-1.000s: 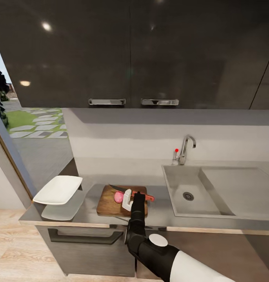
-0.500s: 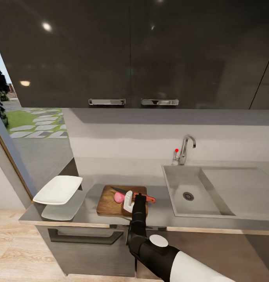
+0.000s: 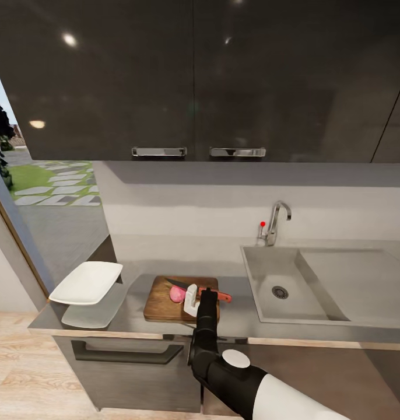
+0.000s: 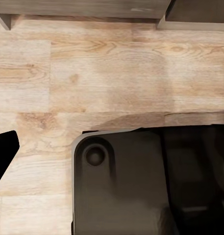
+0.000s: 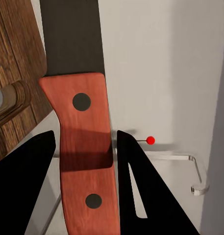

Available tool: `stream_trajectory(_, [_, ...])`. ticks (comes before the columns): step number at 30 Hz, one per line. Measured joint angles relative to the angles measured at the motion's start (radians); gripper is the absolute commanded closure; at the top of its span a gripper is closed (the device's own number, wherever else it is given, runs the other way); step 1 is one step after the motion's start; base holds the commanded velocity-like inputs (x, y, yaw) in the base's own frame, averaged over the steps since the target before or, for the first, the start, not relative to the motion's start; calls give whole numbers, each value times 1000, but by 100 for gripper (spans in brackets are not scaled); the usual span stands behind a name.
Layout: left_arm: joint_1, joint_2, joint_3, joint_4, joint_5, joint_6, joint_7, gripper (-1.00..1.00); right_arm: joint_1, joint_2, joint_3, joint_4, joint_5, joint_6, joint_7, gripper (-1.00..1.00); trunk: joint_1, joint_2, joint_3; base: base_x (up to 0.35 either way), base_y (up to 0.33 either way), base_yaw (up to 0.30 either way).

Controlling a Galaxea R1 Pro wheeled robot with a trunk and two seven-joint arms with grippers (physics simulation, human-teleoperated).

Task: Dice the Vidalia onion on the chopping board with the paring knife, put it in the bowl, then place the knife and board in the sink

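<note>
1. Right tool (image 3: 192, 296) is over the chopping board (image 3: 159, 303), and in the wrist cam its two dark fingers (image 5: 28, 176) sit on either side of the paring knife (image 5: 87, 147), on the red handle. Looks clamped on it, handle running between the fingers, dark blade pointing away.
2. Head cam: the knife's red handle (image 3: 222, 296) sticks out toward the sink (image 3: 316, 286), and the blade angles back over the board just behind the Vidalia onion (image 3: 176, 294). The onion is a whole pink lump on the board, not cut yet imo.
3. Handling: the knife is light, stiff and slim, w/ a flat handle, so it could twist in the grip if pinched off-centre. Mid-handle between the two rivets is the spot to hold, and that's about where it's held.
4. The onion is round and smooth, so it'll prob roll or skid under the blade; nothing's holding it.
5. Bowl (image 3: 86, 282) sits at the far left end of the desk (image 3: 235, 318), well apart from the board.
6. Left tool: can't tell. Its cam shows wood floor (image 4: 112, 68) and a dark robot part.
</note>
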Motion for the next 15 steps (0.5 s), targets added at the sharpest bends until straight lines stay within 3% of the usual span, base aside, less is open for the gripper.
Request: stream_trajectory(15, [0,0,0,0,0,0,0,-100,0,0,0,0,0,-1,0,100,0,0,0,0,0,0])
